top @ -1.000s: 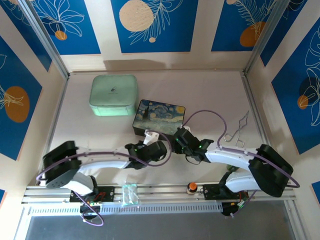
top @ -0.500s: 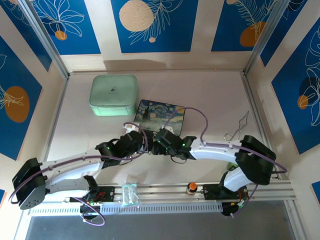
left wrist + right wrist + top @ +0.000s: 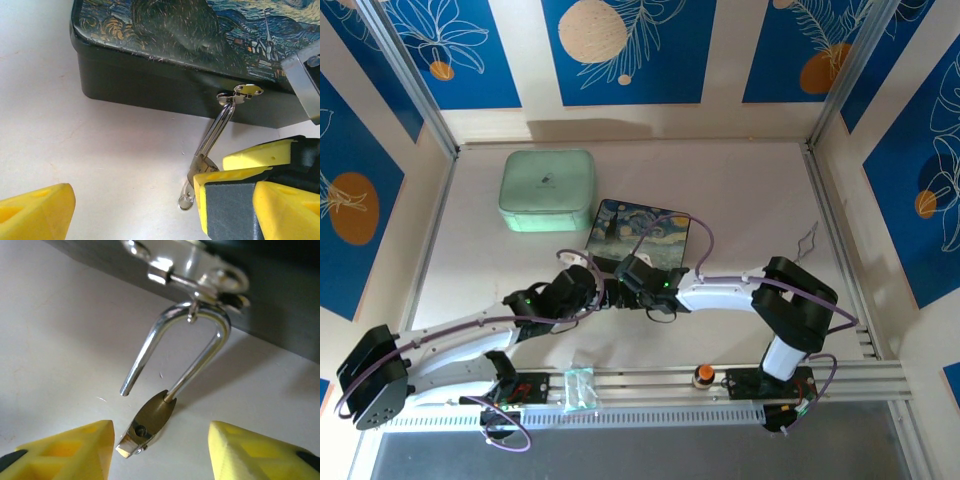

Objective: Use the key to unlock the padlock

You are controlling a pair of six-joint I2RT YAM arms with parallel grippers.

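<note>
Both arms have swung to the left, claws meeting at the box's (image 3: 640,228) near wall! Lid down, and the padlock (image 3: 150,417) hangs from its hasp (image 3: 241,92): brass body, silver shackle sprung, one leg free. Right claw (image 3: 160,431) apart, flanking it; left claw (image 3: 132,195) apart too, just beside.

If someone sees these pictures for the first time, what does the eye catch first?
The padlock hangs from the hasp of the dark painted box, its silver shackle open, one leg free. The right gripper stands open around its brass body, and the left gripper is open close beside.
</note>
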